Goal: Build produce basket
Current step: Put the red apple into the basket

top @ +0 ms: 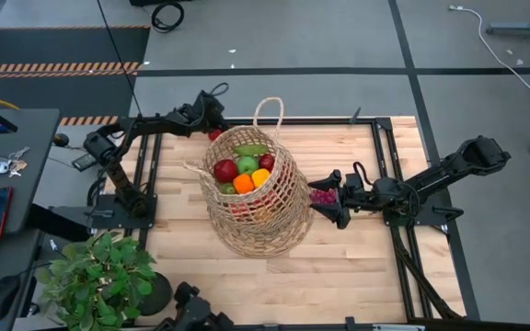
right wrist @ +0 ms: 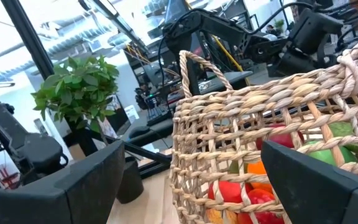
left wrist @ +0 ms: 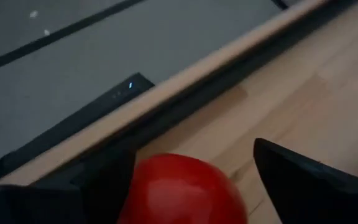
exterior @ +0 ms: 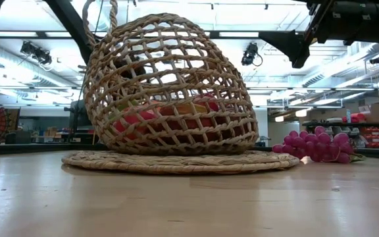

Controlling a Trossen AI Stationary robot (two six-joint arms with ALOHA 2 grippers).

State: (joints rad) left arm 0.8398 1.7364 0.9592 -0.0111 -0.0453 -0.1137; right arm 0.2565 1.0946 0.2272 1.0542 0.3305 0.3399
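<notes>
left gripper (top: 215,122) at the basket's (top: 260,216) eleven o'clock, fingers spread around a red fruit (left wrist: 182,191), right gripper (top: 331,198) open at three.

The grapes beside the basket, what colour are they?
Pinkish purple; the grapes show best in the low view.

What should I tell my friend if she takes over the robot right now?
Left claw: at the table's far edge behind the basket, open around a red fruit on the wood; grip not clear.
Right claw: open and empty, beside the basket's right side, above the purple grapes.
Done: the basket already holds a red apple, a green piece, an orange and more.
Left: the red fruit and the grapes, both lying outside the basket.
</notes>
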